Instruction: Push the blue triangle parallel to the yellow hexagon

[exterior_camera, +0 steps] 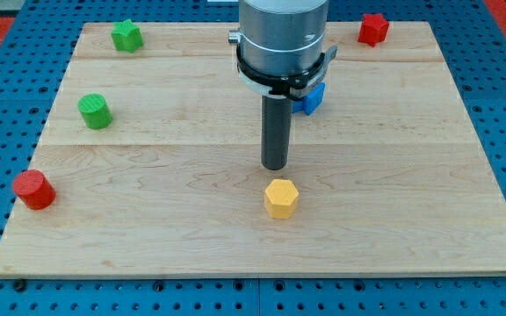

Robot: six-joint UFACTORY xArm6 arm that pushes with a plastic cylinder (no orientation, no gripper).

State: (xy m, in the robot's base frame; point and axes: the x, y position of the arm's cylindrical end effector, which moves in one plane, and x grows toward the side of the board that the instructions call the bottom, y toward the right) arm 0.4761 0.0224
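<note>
Wooden worktop (148, 219), no claw here so nothing's gripped: your tip (275, 166) sits above the hexagon (281, 197), and that half-hidden blue block (314, 97) looks light, hard, slidey, so nudge a flat side.

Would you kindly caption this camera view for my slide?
My tip rests just above the yellow hexagon; the blue triangle sits partly hidden behind the arm.

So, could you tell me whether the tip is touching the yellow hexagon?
No, my tip stands just above the yellow hexagon in the view, with a strip of bare board between them.
</note>
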